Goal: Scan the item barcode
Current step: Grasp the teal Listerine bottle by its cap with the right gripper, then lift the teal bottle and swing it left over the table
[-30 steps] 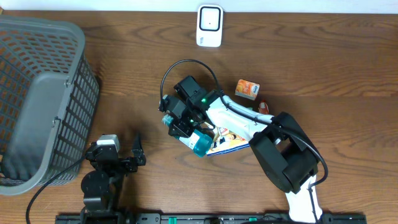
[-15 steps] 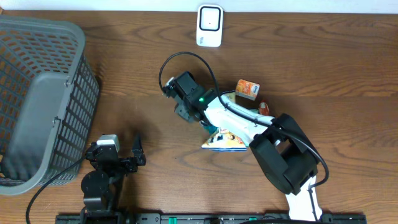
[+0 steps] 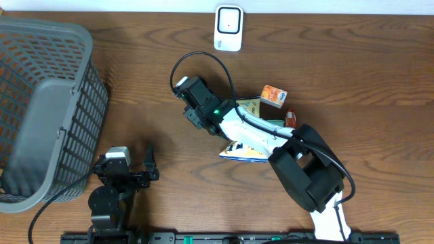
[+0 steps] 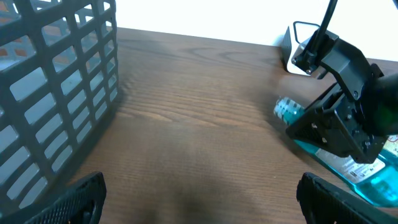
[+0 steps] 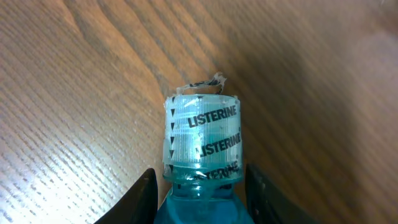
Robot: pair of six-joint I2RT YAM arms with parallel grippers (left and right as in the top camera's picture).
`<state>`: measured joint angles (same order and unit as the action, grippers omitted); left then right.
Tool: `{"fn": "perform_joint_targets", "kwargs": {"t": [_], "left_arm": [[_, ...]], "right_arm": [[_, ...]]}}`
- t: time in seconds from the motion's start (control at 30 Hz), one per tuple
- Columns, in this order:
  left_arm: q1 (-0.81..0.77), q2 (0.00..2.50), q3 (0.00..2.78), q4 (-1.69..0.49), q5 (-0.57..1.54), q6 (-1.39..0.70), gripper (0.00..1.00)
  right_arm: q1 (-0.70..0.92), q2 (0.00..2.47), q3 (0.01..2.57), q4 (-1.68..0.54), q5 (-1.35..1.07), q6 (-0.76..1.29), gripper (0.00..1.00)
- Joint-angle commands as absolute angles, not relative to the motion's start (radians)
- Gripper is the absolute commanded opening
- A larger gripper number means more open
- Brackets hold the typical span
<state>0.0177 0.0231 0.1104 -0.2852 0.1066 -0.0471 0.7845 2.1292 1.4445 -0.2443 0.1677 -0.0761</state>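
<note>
Mouthwash bottle (image 5: 202,146) sits in the right gripper (image 5: 200,194), whose two fingers (image 5: 142,198) are closed narrowly on its teal shoulder just below the cap. The right wrist view alone shows the cap up close: clear ribbed plastic under a shrink seal printed with the brand name, the seal's top edge torn, with wood grain behind it.

The left wrist view gives the side look. There the bottle lies tilted, close to level, with its cap pointing toward the basket (image 3: 88,102) and its teal body running back under the dark gripper. Whether it touches the table (image 3: 135,68) cannot be told.

From overhead the bottle is hidden beneath the right wrist, which sits near the middle of the table with a black cable (image 3: 196,57) looping above it.

The left gripper (image 3: 132,173) rests near the front edge beside the basket, its jaws spread wide and holding nothing.

A white scanner (image 3: 228,28) stands at the far edge, well apart from the right gripper. An orange carton (image 3: 274,96) lies just to the right of the arm. A flat printed packet (image 3: 244,150) lies beneath the arm, which crosses over it and hides part of it.
</note>
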Motion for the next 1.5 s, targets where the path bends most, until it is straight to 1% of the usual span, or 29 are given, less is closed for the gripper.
{"fn": "perform_joint_targets", "kwargs": {"t": [0.0,0.17,0.33,0.4,0.47,0.63,0.8,0.87,0.93,0.97,1.03,1.07,1.1,1.23,1.37,1.47], "left_arm": [[0.021,0.023,0.096,-0.313,0.12,-0.03,0.98],[0.021,0.023,0.096,-0.313,0.12,-0.03,0.98],[0.021,0.023,0.096,-0.313,0.12,-0.03,0.98],[0.021,0.023,0.096,-0.313,0.12,-0.03,0.98],[0.021,0.023,0.096,-0.313,0.12,-0.03,0.98],[0.021,0.023,0.096,-0.313,0.12,-0.03,0.98],[0.021,0.023,0.096,-0.313,0.12,-0.03,0.98],[0.021,0.023,0.096,-0.313,0.12,-0.03,0.98],[0.021,0.023,0.096,-0.313,0.12,-0.03,0.98],[0.021,0.023,0.096,-0.313,0.12,-0.03,0.98],[0.021,0.023,0.096,-0.313,0.12,-0.03,0.98],[0.021,0.024,0.096,-0.313,0.12,-0.03,0.98],[0.021,0.023,0.096,-0.313,0.12,-0.03,0.98],[0.021,0.024,0.096,-0.313,0.12,-0.03,0.98],[0.021,0.024,0.096,-0.313,0.12,-0.03,0.98],[0.021,0.024,0.096,-0.313,0.12,-0.03,0.98]], "right_arm": [[0.8,2.134,1.444,-0.252,0.131,0.007,0.17],[0.801,2.134,1.444,-0.28,0.04,0.007,0.26],[0.8,2.134,1.444,-0.288,0.051,0.006,0.35],[0.8,2.134,1.446,-0.295,0.067,0.006,0.43],[0.8,2.133,1.449,-0.314,0.076,0.001,0.47],[0.8,2.131,1.494,-0.4,0.076,-0.009,0.54],[0.8,2.131,1.58,-0.488,0.076,-0.009,0.63],[0.8,2.131,1.615,-0.527,0.076,-0.009,0.65],[0.799,2.131,1.645,-0.563,0.076,-0.018,0.69],[0.799,2.131,1.66,-0.582,0.076,-0.026,0.72],[0.801,2.131,1.693,-0.632,0.076,-0.062,0.8],[0.801,2.131,1.707,-0.657,0.076,-0.079,0.93],[0.801,2.131,1.726,-0.696,0.078,-0.103,0.99],[0.801,2.131,1.79,-0.832,0.155,-0.126,0.99],[0.802,2.131,1.808,-0.903,0.168,-0.234,0.93],[0.802,2.14,1.806,-0.917,0.172,-0.241,0.88]]}}
